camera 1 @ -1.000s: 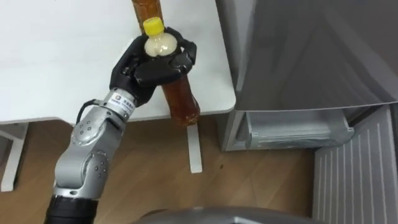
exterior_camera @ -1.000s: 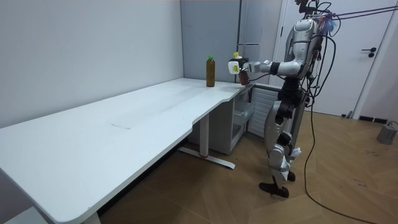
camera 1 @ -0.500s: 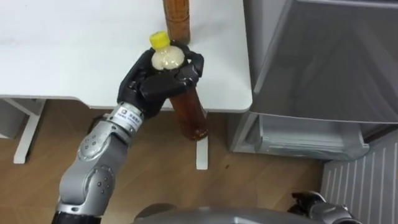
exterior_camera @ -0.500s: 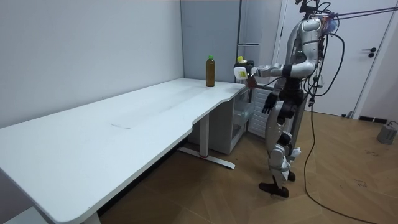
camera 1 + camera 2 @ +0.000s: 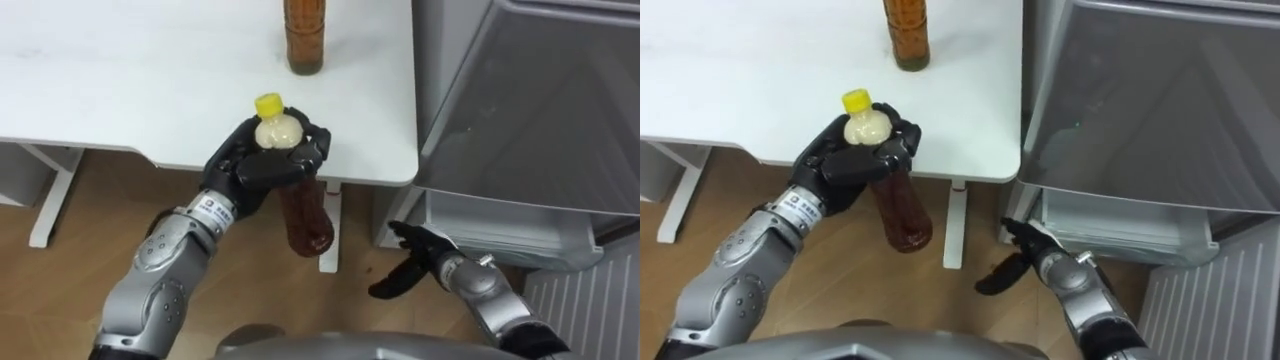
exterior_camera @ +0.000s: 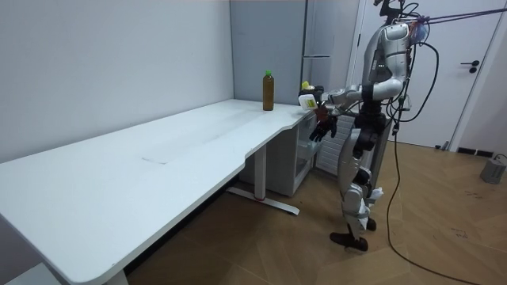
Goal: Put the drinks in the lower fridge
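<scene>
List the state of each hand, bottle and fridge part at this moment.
left hand: shut on the yellow-capped bottle.
yellow-capped bottle: capped, held in the air by the table's corner.
second bottle: standing upright on the table, untouched.
right hand: open, holding nothing, low in front of the fridge.
lower fridge: open, with its drawer showing.

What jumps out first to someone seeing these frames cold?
The left hand is curled round a yellow-capped bottle of brown drink, holding it just off the white table's front edge near the corner. The right hand is open and low, in front of the open lower fridge compartment. A second bottle stands on the table behind.
</scene>
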